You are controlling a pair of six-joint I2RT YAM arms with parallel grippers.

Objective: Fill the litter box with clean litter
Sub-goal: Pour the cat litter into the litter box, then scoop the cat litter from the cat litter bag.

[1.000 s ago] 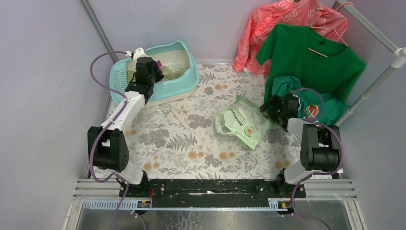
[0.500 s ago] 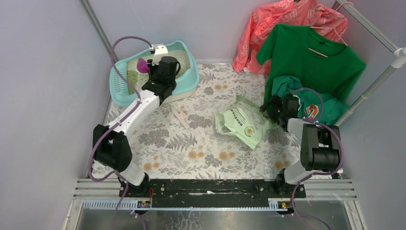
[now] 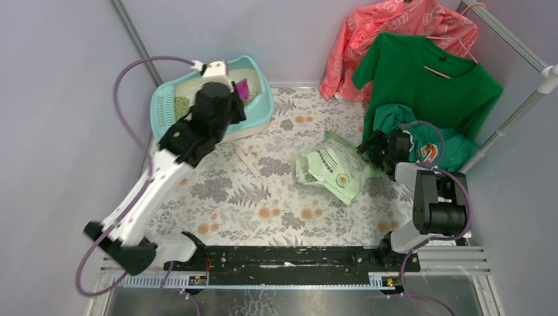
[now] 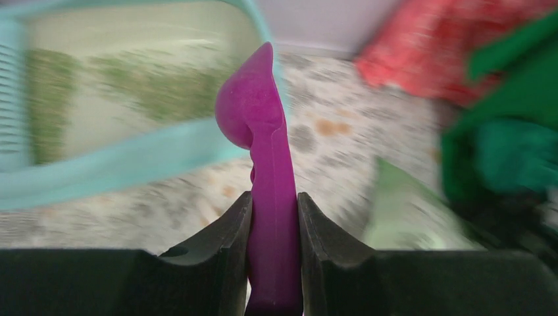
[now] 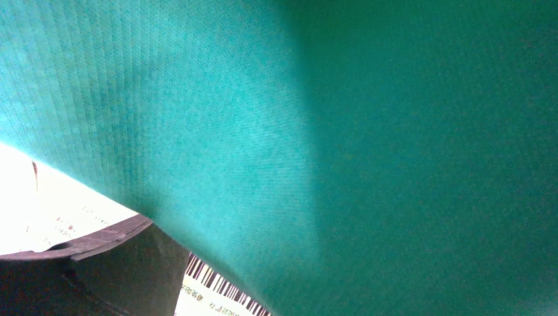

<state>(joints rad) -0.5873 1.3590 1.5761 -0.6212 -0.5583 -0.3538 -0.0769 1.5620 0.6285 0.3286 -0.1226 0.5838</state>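
Overhead, the litter box (image 3: 260, 109) sits at ten o'clock, clean litter (image 3: 182, 105) thin inside. The right gripper (image 3: 372, 146), beside the bag (image 3: 335, 168) at three o'clock, is open.

Left wrist: the left gripper (image 4: 274, 204) clamps the purple scoop (image 4: 253, 112) by its handle. The loose, light granules need scooping, not pinching.

Right wrist: mostly teal cloth (image 5: 329, 131).

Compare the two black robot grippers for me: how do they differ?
The left gripper clamps a purple plastic scoop beside the turquoise-rimmed plastic litter box; the right gripper sits between a light green printed bag and teal cloth, wide open. The left arm reaches far out; the right arm is folded. Both are black, on white arms.
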